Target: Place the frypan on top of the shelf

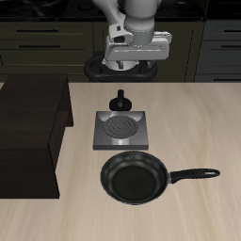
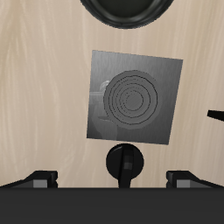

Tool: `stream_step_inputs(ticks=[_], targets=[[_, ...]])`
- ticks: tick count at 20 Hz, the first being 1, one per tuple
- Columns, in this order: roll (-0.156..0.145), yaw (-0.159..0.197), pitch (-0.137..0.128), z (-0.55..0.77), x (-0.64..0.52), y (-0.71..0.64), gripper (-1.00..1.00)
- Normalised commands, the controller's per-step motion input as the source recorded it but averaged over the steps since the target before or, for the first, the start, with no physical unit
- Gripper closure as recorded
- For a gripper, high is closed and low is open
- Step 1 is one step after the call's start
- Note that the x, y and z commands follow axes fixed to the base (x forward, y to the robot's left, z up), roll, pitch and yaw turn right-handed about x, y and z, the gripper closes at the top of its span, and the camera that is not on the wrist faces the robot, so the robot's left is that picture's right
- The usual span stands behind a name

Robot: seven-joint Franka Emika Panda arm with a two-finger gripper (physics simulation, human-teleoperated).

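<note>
The frypan [image 1: 136, 177] is round and glossy black and lies flat on the wooden table near the front edge, its long handle [image 1: 193, 174] pointing sideways away from the shelf. Its rim also shows in the wrist view [image 2: 122, 7]. The shelf [image 1: 28, 118] is a big dark brown box with a flat top at the table's side. My gripper [image 1: 134, 66] hangs high over the back of the table, well apart from the pan and behind the stove plate. In the wrist view the gripper [image 2: 114, 181] is open and empty, with its fingertips [image 2: 44, 179] wide apart.
A square grey burner plate [image 1: 122, 129] with a spiral coil lies between my gripper and the pan; it also shows in the wrist view [image 2: 133, 98]. A small black knob [image 1: 120, 102] stands just behind the plate. Dark drawer cabinets [image 1: 42, 42] line the back.
</note>
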Motion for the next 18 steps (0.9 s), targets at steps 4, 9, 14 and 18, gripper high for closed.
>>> stream_step_inputs(ticks=[4, 9, 14, 18], targets=[[0.006, -0.016, 0.005, 0.10, 0.41, 0.11, -1.00], [0.009, 0.034, -0.012, 0.06, 0.33, 0.15, -1.00], [-0.017, 0.000, 0.008, 0.07, 0.31, 0.09, -1.00], [-0.008, 0.001, 0.006, 0.03, 0.25, 0.12, -1.00]])
